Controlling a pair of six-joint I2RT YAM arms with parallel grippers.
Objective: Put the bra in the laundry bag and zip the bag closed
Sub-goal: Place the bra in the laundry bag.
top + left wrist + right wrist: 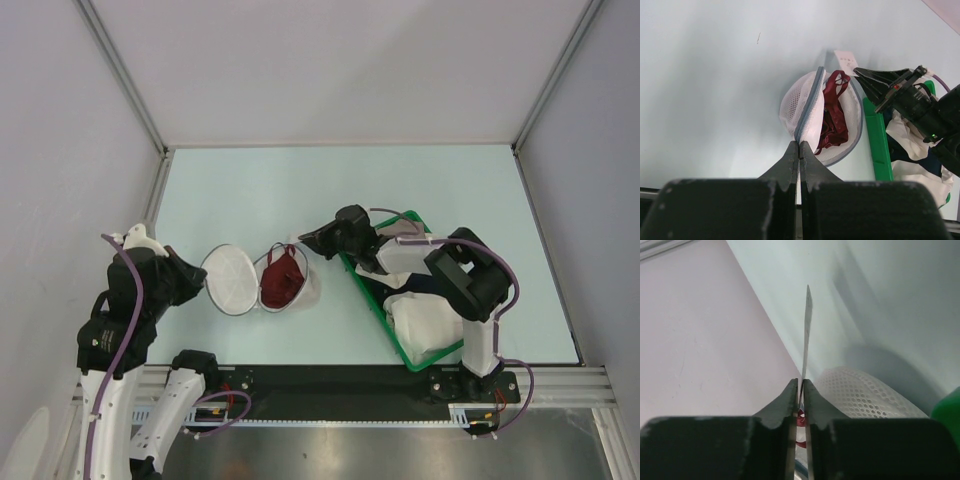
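Pinching the laundry bag [228, 280] by its rim, near the worktop's [300, 190] near edge: left gripper [799, 145], fingers clenched. Bag lies open as two white mesh domes. Maroon bra [832, 120] sits crumpled in the right half (straps loose). Beyond, right gripper [801, 383] nips a thin white tag [807, 325].

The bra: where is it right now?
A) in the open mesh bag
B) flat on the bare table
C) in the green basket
A, the dark red bra lies in one open half of the white laundry bag, not on bare table.
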